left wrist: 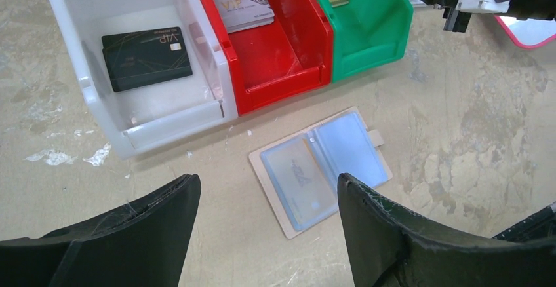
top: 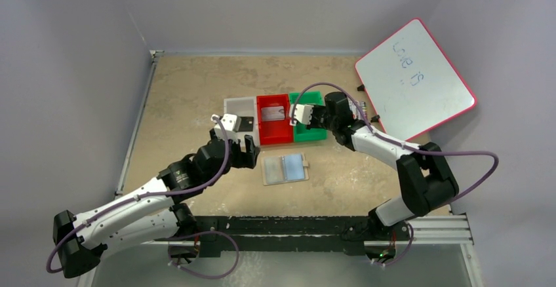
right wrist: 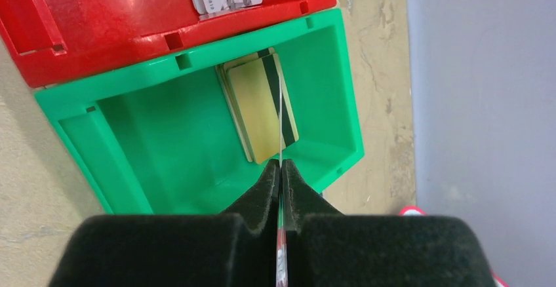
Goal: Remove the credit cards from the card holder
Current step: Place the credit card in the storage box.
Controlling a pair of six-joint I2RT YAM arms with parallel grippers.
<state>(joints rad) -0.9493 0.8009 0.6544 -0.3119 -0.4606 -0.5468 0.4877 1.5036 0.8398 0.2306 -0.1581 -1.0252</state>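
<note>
The card holder (top: 285,168) lies open and flat on the counter (top: 183,90), at 6 o'clock from the red bin (top: 274,128). My left gripper (left wrist: 267,189) hangs open at the holder's 10 o'clock. My right gripper (right wrist: 280,175) is clamped on a card (right wrist: 281,130), held edge-on over the green bin (right wrist: 164,143).

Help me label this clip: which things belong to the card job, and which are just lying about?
Job: card holder; black card in white bin; silver card in red bin; gold cards in green bin; held card in right gripper.
Lying about: whiteboard.
</note>
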